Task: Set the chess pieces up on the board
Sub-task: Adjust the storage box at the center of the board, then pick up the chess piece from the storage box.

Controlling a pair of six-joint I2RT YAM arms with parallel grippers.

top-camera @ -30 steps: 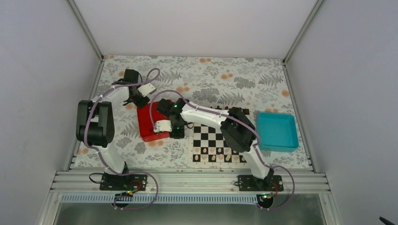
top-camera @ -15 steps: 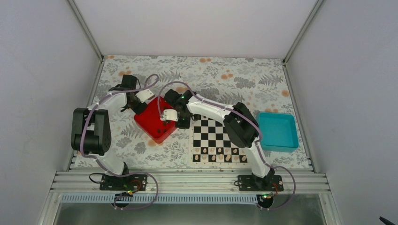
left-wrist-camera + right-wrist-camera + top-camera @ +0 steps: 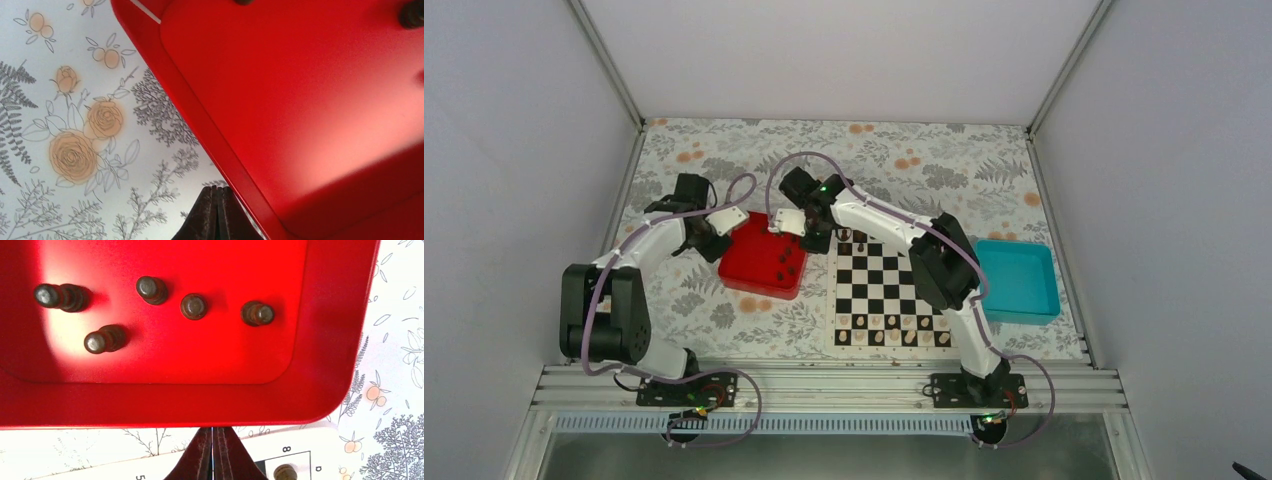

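Now the red tray (image 3: 750, 252) lies nearer the board (image 3: 889, 290).

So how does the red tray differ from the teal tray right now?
The red tray lies left of the board, the teal tray right of it. The red tray holds several dark chess pieces; the teal tray shows none. The red tray sits skewed to the board, the teal tray nearly square with it. Both are shallow square trays.
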